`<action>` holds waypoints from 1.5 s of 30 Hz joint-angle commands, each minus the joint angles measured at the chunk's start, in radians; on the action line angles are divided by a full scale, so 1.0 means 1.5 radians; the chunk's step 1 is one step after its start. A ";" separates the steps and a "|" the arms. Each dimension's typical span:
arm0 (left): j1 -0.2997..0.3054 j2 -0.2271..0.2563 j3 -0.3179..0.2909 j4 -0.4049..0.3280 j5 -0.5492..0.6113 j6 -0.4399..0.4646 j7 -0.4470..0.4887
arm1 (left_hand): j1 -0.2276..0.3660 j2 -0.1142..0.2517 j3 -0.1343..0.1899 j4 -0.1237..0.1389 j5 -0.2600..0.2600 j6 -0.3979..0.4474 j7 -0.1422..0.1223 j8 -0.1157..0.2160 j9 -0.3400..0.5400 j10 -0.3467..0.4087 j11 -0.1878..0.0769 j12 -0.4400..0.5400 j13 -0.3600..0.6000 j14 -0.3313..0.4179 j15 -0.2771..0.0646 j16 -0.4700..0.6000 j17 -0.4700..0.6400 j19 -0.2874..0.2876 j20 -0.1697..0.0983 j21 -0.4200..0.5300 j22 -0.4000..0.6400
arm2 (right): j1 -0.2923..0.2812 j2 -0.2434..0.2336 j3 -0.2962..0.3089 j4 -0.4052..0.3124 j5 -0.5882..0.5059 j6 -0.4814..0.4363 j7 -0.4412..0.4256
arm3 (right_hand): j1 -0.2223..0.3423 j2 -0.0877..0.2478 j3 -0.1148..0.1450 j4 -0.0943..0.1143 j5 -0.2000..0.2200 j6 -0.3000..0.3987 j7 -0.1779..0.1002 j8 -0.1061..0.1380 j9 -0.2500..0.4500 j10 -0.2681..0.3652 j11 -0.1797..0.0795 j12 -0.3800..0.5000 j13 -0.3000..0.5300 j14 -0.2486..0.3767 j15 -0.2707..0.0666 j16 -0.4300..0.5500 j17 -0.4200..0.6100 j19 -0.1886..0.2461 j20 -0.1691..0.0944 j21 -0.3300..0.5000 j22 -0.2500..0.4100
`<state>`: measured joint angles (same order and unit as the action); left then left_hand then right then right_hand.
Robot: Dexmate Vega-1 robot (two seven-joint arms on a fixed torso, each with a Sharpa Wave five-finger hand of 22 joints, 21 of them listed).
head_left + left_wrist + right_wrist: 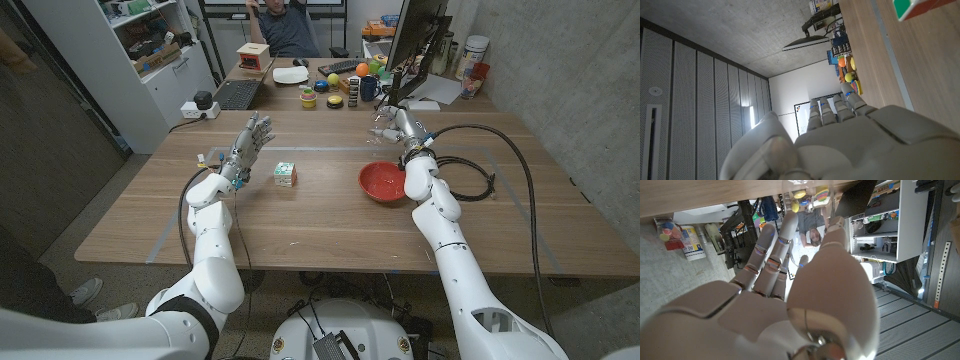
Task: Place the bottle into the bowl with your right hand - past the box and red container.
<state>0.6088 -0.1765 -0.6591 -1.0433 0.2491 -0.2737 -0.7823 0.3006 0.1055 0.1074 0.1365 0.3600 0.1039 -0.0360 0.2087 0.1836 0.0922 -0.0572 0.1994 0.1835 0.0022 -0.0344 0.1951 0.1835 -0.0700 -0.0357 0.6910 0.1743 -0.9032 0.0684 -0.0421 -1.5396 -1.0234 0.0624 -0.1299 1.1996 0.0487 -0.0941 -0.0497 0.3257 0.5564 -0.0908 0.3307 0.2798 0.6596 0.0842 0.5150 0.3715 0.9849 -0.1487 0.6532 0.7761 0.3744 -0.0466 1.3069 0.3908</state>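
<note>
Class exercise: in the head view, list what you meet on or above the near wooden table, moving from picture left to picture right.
Small white object with blue and yellow bits → left hand → multicoloured cube-shaped box → red bowl → right hand, at a clear bottle.

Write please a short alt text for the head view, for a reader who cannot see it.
The robot's right hand reaches over the far side of a wooden table, above a red bowl. Its left hand is raised with fingers spread near a small colourful cube. A person sits behind.
</note>
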 commanded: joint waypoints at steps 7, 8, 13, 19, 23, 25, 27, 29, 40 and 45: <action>-0.033 0.022 -0.001 0.060 0.002 -0.016 -0.013 | -0.005 -0.002 -0.004 0.001 0.005 0.006 0.002 -0.003 0.002 0.005 -0.003 0.002 0.003 0.004 -0.022 -0.002 0.002 0.001 -0.007 -0.004 0.002 | -0.073 0.016 0.035 -0.081 -0.012 0.007 0.011 | 0.012 0.064 -0.004 -0.001 0.004 0.214 -0.009 0.065 0.029 0.221 -0.131 0.070 0.077 0.010 -0.055 -0.003 0.008 0.008 -0.076 0.012 -0.005; -0.036 0.024 -0.002 0.067 0.001 -0.018 -0.016 | -0.005 -0.002 -0.004 0.000 0.005 0.006 0.002 -0.003 0.002 0.005 -0.004 0.002 0.003 0.004 -0.022 -0.002 0.002 0.000 -0.007 -0.005 0.002 | -0.076 0.019 0.037 -0.084 -0.010 0.007 0.012 | 0.013 0.065 -0.004 -0.001 0.004 0.214 -0.009 0.065 0.029 0.222 -0.131 0.070 0.077 0.010 -0.055 -0.003 0.008 0.008 -0.076 0.012 -0.005; -0.049 0.030 -0.003 0.091 0.006 -0.026 -0.019 | -0.005 -0.002 -0.004 0.000 0.006 0.007 0.001 -0.003 0.002 0.006 -0.003 0.002 0.003 0.005 -0.022 -0.002 0.002 0.001 -0.006 -0.006 0.002 | -0.091 0.027 0.044 -0.104 -0.015 0.004 0.013 | 0.014 0.066 -0.004 -0.001 0.004 0.216 -0.008 0.065 0.029 0.225 -0.128 0.071 0.081 0.012 -0.055 -0.004 0.010 0.008 -0.076 0.015 -0.008; -0.064 0.037 -0.005 0.120 0.011 -0.036 -0.024 | -0.005 -0.001 -0.005 0.000 0.006 0.006 0.001 -0.003 0.002 0.006 -0.005 0.001 0.003 0.004 -0.021 -0.002 0.002 0.001 -0.006 -0.007 0.002 | -0.105 0.037 0.051 -0.120 -0.020 -0.002 0.018 | 0.016 0.066 -0.005 -0.001 0.004 0.218 -0.007 0.065 0.031 0.226 -0.129 0.072 0.085 0.016 -0.055 -0.005 0.014 0.012 -0.077 0.020 -0.012; -0.074 0.042 -0.008 0.142 0.015 -0.044 -0.024 | -0.005 -0.001 -0.006 0.000 0.007 0.007 0.000 -0.003 0.002 0.007 -0.003 0.002 0.003 0.004 -0.022 -0.002 0.002 0.001 -0.007 -0.008 0.002 | -0.114 0.041 0.054 -0.131 -0.021 -0.002 0.023 | 0.017 0.067 -0.006 0.000 0.004 0.220 -0.006 0.065 0.031 0.228 -0.128 0.072 0.087 0.018 -0.055 -0.006 0.016 0.012 -0.078 0.024 -0.016; -0.080 0.045 -0.011 0.154 0.015 -0.048 -0.026 | -0.005 -0.001 -0.006 0.000 0.007 0.007 0.001 -0.003 0.002 0.007 -0.003 0.002 0.003 0.004 -0.021 -0.002 0.002 0.001 -0.006 -0.008 0.002 | -0.119 0.049 0.058 -0.138 -0.014 -0.004 0.025 | 0.017 0.067 -0.006 0.000 0.004 0.221 -0.005 0.065 0.031 0.229 -0.130 0.072 0.088 0.019 -0.055 -0.006 0.017 0.013 -0.078 0.025 -0.017; -0.083 0.047 -0.011 0.161 0.019 -0.052 -0.024 | -0.005 -0.001 -0.006 0.000 0.007 0.008 0.001 -0.003 0.002 0.007 -0.002 0.002 0.003 0.004 -0.021 -0.002 0.002 0.002 -0.006 -0.009 0.002 | -0.124 0.052 0.062 -0.143 -0.006 -0.001 0.035 | 0.018 0.068 -0.007 0.001 0.004 0.223 -0.003 0.065 0.032 0.232 -0.129 0.072 0.088 0.020 -0.055 -0.006 0.018 0.013 -0.077 0.027 -0.019; -0.090 0.052 -0.014 0.175 0.021 -0.056 -0.025 | -0.005 -0.001 -0.006 0.000 0.007 0.008 0.001 -0.003 0.002 0.007 -0.003 0.002 0.003 0.005 -0.021 -0.002 0.002 0.002 -0.006 -0.009 0.002 | -0.129 0.051 0.062 -0.148 -0.011 0.002 0.032 | 0.018 0.068 -0.007 0.001 0.004 0.224 -0.004 0.065 0.032 0.233 -0.127 0.072 0.089 0.022 -0.055 -0.006 0.019 0.015 -0.078 0.028 -0.020; -0.107 0.059 -0.027 0.207 0.027 -0.072 -0.027 | -0.005 -0.001 -0.008 0.000 0.008 0.008 0.002 -0.004 0.002 0.006 -0.002 0.001 0.003 0.004 -0.023 -0.003 0.002 0.002 -0.005 -0.011 0.002 | -0.156 0.059 0.074 -0.174 0.006 0.017 0.066 | 0.023 0.069 -0.008 0.001 0.003 0.227 -0.002 0.065 0.033 0.238 -0.129 0.069 0.088 0.028 -0.055 -0.008 0.025 0.017 -0.078 0.037 -0.027; -0.115 0.064 -0.032 0.222 0.031 -0.077 -0.025 | -0.006 -0.001 -0.008 0.000 0.009 0.008 0.002 -0.004 0.002 0.007 -0.002 0.001 0.003 0.005 -0.023 -0.002 0.002 0.003 -0.006 -0.012 0.002 | -0.163 0.055 0.074 -0.179 0.000 0.024 0.077 | 0.025 0.069 -0.008 0.001 0.002 0.228 -0.002 0.064 0.033 0.240 -0.128 0.069 0.089 0.028 -0.055 -0.009 0.027 0.017 -0.079 0.040 -0.030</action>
<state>0.4636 -0.0954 -0.6900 -0.7644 0.2847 -0.3685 -0.8186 0.3006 0.1055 0.0988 0.1338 0.3686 0.1093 -0.0304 0.2031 0.1836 0.0976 -0.0626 0.1994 0.1834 0.0021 -0.0343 0.1951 0.1835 -0.0703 -0.0356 0.6765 0.1743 -1.1178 0.1480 0.0575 -1.7799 -1.0346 0.0770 -0.0570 1.1992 0.0491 -0.1036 -0.0538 0.3231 0.5598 -0.0874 0.3307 0.2821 0.6633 0.0874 0.5151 0.3740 1.0190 -0.1642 0.6456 0.8132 0.3922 -0.0429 1.3612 0.3453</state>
